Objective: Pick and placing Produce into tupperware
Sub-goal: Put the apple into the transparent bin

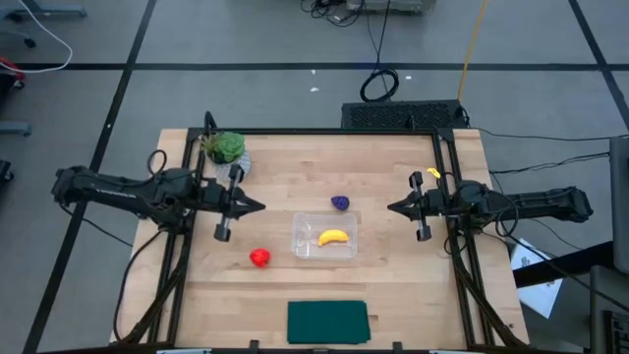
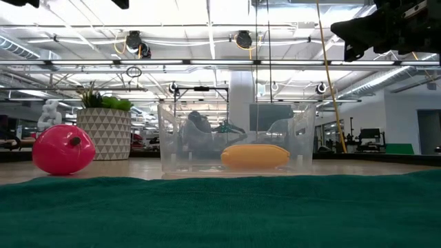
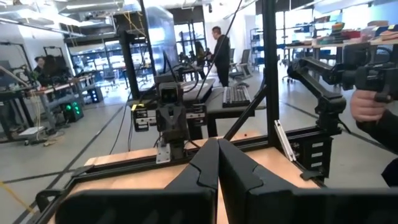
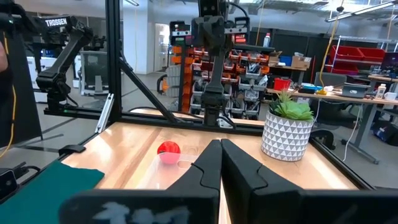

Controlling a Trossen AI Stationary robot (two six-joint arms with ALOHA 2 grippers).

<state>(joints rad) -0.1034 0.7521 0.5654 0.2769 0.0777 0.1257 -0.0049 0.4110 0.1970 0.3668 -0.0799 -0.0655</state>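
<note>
**Both arms raised, fruit half sorted**

While the banana (image 1: 334,237) already lies inside the tupperware (image 1: 325,236), the red fruit (image 1: 259,258) sits on the table (image 1: 413,285) just off the container's left corner and the purple piece (image 1: 340,203) just behind it. Left gripper (image 1: 257,206) and right gripper (image 1: 393,207) hover either side, tips pointing inward, jaws pressed together on nothing, well clear of everything.

Both arms stretched level over the table (image 1: 393,295), reaching inward from opposite edges (mirror poses). Left gripper (image 1: 257,206) shut, fingers (image 3: 205,168) pressed together, raised above the table's left half. Right gripper (image 1: 391,207) likewise shut, fingers (image 4: 214,165) meeting at a point, raised above the table's right half.
</note>
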